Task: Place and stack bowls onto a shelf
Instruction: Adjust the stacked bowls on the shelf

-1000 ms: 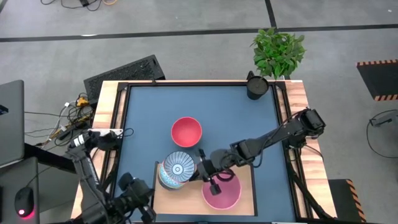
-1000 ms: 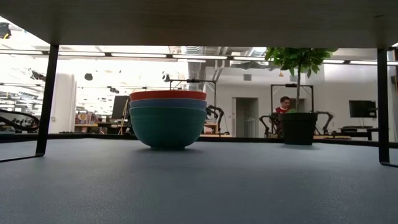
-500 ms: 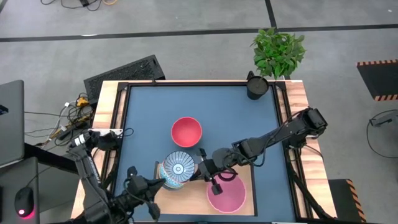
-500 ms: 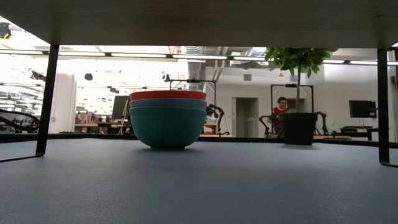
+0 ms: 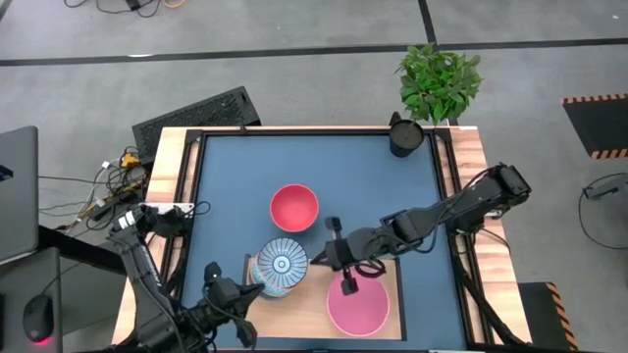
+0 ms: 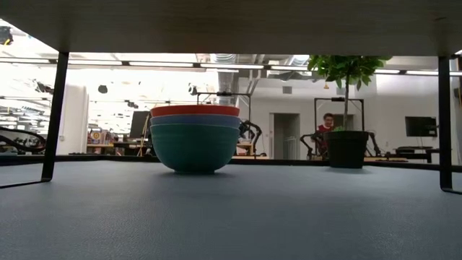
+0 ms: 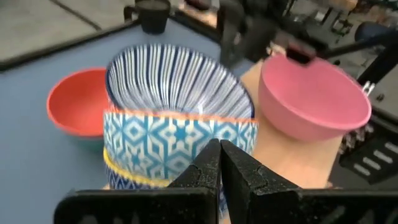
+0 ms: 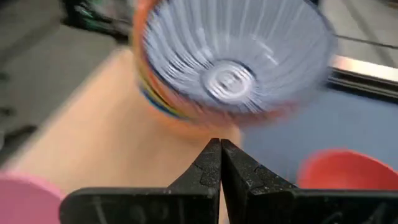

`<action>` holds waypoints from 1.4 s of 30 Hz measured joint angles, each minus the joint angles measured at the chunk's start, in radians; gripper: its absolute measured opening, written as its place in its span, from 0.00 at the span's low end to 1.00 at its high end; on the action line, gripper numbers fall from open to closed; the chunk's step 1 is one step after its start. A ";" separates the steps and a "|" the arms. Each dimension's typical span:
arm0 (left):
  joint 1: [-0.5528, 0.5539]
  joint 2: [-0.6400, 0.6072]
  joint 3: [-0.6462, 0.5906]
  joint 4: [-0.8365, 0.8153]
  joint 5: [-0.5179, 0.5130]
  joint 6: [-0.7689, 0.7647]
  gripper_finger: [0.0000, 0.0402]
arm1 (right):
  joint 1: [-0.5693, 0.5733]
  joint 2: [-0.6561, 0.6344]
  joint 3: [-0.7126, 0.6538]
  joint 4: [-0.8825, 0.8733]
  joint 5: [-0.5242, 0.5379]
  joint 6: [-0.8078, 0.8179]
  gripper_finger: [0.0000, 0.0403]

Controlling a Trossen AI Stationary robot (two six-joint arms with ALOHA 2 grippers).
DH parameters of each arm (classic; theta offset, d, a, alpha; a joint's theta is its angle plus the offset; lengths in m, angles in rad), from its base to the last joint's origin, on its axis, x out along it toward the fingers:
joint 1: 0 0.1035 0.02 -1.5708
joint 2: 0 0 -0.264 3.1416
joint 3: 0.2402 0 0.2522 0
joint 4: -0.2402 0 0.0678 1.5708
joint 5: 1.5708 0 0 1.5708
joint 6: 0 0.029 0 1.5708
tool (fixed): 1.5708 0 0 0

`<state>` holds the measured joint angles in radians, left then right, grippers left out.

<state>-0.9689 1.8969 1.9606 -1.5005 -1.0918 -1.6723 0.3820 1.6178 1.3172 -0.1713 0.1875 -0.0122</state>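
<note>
The bowls sit in three places. A stack of small patterned ones [image 5: 280, 268], with the blue-and-white striped bowl [image 7: 180, 81] on top of a light-blue patterned one [image 7: 177, 138], stands at the left end of the shelf [image 5: 304, 314], the pale wooden board at the near edge of my table [image 5: 235, 176]. The pink bowl [image 5: 357, 306] rests on the shelf's right half, apart from the stack. A red bowl [image 5: 294, 207] sits on the blue tabletop just beyond the shelf; from table height it shows nested in a blue and a green bowl [image 6: 195, 148].

My right gripper [image 5: 334, 257] hangs above the shelf between the stack and the pink bowl, its fingers pressed together with nothing held. My left gripper [image 5: 238, 297] is raised at the stack's left side, fingers likewise closed and empty, pointing at the light-blue bowl.

A dark pot [image 5: 405, 135] stands at the table's far right corner, holding a plant [image 5: 439, 80].
</note>
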 joint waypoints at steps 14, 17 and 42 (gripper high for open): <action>-0.009 0.002 -0.001 -0.006 0.099 -0.017 0.00 | -0.091 -0.009 -0.002 0.079 0.044 -0.049 0.07; -0.009 0.002 -0.016 -0.002 0.126 -0.021 0.00 | -0.093 -0.008 -0.002 0.080 0.039 -0.049 0.07; -0.004 0.003 -0.108 0.048 0.145 -0.082 0.00 | -0.095 -0.029 -0.002 0.196 0.025 -0.128 0.07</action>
<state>-0.9728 1.8999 1.8530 -1.4525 -0.9470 -1.7546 0.2870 1.5893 1.3155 0.0245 0.2122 -0.1402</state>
